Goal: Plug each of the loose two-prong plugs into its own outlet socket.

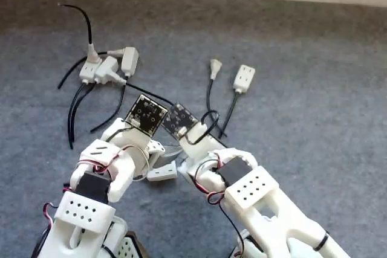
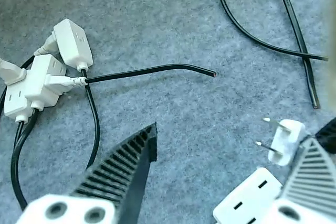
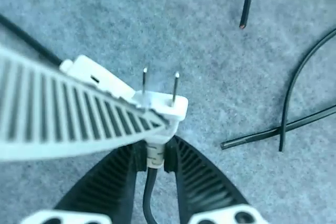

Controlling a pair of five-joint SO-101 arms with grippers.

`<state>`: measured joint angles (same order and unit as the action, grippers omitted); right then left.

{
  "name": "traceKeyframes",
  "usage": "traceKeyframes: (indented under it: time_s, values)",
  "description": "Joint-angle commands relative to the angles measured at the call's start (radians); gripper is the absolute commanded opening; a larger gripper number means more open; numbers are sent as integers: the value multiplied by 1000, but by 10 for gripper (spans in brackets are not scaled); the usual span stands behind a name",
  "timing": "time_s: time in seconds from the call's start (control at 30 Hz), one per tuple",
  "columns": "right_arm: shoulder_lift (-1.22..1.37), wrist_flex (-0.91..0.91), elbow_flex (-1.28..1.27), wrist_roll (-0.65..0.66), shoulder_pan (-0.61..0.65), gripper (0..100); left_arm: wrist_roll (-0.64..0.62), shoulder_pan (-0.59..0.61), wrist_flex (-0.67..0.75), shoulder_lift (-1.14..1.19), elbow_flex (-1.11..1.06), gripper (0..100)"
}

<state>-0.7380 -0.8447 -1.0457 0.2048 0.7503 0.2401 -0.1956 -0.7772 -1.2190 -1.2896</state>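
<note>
My right gripper (image 3: pixel 155 153) is shut on a white two-prong plug (image 3: pixel 160 106), gripping it at the cord end with the prongs pointing away. The same plug (image 2: pixel 283 140) hangs just above a loose white outlet socket (image 2: pixel 252 203), which lies on the carpet between the two arms (image 1: pixel 162 172). My left gripper (image 2: pixel 231 140) is open wide, and the socket sits close beside its ribbed finger (image 2: pixel 315 177). That ribbed finger (image 3: pixel 68 114) crosses in front of the socket (image 3: pixel 94 77) in the right wrist view. The prongs stand apart from the socket's slots.
A cluster of white outlets and plugs (image 1: pixel 106 67) with black cords lies at the far left. Another loose plug (image 1: pixel 214 67) and a white outlet (image 1: pixel 243 78) lie farther back in the middle. Black cords (image 2: pixel 262 40) trail across the grey carpet.
</note>
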Motion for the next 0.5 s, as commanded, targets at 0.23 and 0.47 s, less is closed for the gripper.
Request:
traceKeyframes:
  time_s: [0.23, 0.47]
  values:
    - [-13, -110, 145, -69, 82, 6, 6, -10, 2, -16, 4, 393]
    - [-13, -116, 143, -64, 81, 6, 8, 58, 91, -16, -56, 393]
